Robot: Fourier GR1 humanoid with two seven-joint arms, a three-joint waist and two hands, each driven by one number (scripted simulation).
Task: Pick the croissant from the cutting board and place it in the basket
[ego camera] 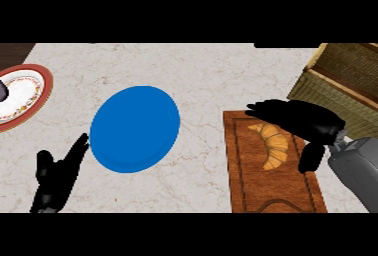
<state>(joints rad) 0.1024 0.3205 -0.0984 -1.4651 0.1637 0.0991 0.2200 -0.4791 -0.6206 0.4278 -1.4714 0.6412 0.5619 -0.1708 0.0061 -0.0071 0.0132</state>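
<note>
Head view. Croissant (273, 145): lies on the cutting board (255, 190), toward its far end, lengthwise. Right hand (303, 120): poised over the board's far right corner, fingers arched and spread above the croissant's far tip, thumb hanging beside it; nothing pinched yet. Basket (347, 80): counter's far right corner, just beyond the board. Advice: lower squarely, close across the croissant's middle. Left hand (55, 175): resting near the counter's near left edge, fingers straight. Blue plate (135, 129): centre. Patterned plate (26, 92): left edge.

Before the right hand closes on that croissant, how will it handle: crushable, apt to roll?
The croissant is probably light and flaky, so curling fingers may crush it. Its curved shape lies flat on the cutting board, so it is unlikely to roll. The right hand hovers at its top end.
</note>
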